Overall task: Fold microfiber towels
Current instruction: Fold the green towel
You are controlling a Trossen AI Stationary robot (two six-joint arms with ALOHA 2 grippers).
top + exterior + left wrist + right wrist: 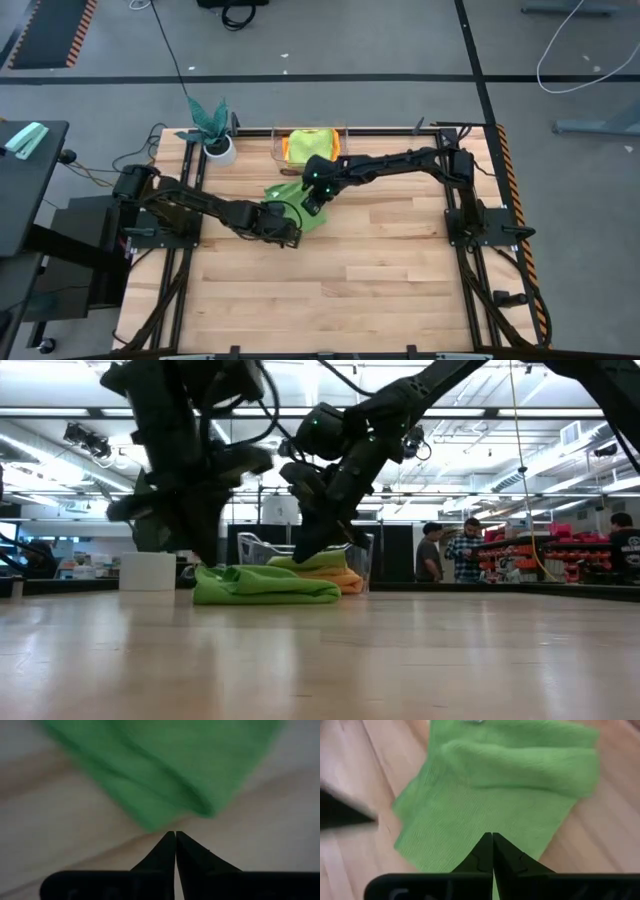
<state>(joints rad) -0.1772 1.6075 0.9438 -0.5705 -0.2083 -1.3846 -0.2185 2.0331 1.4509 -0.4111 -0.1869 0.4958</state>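
The mid-green microfiber towel (291,196) lies folded over in layers on the wooden table (380,260), its thick fold showing in the right wrist view (520,765). My right gripper (312,207) hangs shut just above the towel's flat part (492,836). My left gripper (290,236) is shut too and hovers at the towel's near corner (160,822), with bare wood under its tips (175,834). Yellow, lime and orange towels (310,145) lie stacked in a clear bin at the far edge.
A teal-leaved plant in a white pot (220,148) stands at the far left, beside the clear bin (343,132). Black frame rails (470,230) run along both table sides. Bare wood lies toward the near edge. People stand far off in the room (462,550).
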